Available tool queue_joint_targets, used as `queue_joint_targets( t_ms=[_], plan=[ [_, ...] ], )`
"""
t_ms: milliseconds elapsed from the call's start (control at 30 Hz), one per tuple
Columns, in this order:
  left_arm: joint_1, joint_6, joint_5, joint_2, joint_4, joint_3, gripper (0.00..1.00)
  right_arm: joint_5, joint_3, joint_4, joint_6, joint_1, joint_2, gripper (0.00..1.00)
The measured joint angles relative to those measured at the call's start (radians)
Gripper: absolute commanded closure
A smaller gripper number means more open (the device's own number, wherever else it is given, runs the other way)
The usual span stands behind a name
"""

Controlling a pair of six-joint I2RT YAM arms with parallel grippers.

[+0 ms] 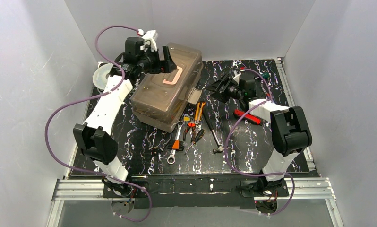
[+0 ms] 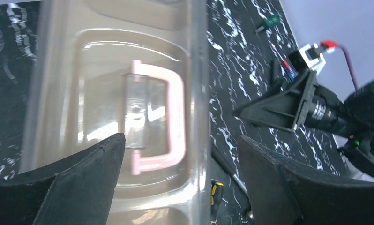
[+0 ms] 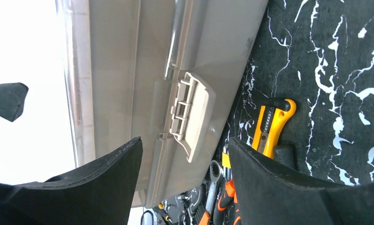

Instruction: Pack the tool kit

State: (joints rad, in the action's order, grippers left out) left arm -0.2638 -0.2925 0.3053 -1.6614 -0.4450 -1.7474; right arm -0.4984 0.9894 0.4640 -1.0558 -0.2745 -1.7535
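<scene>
large tan plastic toolbox [image 1: 164, 97] sits at 11 o'clock on the black marbled mat [image 1: 257, 151]. left gripper [image 2: 181, 137] hangs over its pink handle [image 2: 175, 93], fingers wide apart. right gripper [image 3: 184, 139], at the box's 3 o'clock, gapes empty before the tan side latch [image 3: 190, 115]. silver wrench [image 1: 176, 142] and orange pliers [image 1: 194, 124] lie at its 5 o'clock.

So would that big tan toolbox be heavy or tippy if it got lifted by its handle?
Probably fairly light: the toolbox is translucent plastic, and the pliers and wrench lie outside it. It is wide and low, so tipping seems unlikely. The side latch looks swung outward, so lifting by the handle might just raise the lid.
</scene>
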Motion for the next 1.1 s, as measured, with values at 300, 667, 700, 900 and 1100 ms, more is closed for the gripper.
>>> queue_joint_targets(
  t_ms=[300,667,700,900,1100],
  plan=[
    [-0.131,0.06,-0.056,-0.109,-0.028,-0.04,0.22,0.027,0.057,-0.152,0.152,-0.019,0.065,0.25],
    [-0.174,0.127,-0.176,-0.223,-0.104,-0.139,0.2,0.024,0.062,-0.178,0.179,-0.02,0.085,0.25],
    [-0.174,0.129,-0.178,-0.239,-0.113,-0.162,0.2,0.024,0.061,-0.179,0.181,-0.02,0.091,0.25],
    [-0.155,0.107,-0.052,-0.294,-0.143,-0.241,0.37,-0.014,0.062,-0.168,0.175,-0.011,0.114,0.24],
    [-0.033,-0.046,0.234,-0.285,-0.021,-0.146,0.56,-0.116,0.062,-0.089,0.11,0.021,0.084,0.25]
  ],
)
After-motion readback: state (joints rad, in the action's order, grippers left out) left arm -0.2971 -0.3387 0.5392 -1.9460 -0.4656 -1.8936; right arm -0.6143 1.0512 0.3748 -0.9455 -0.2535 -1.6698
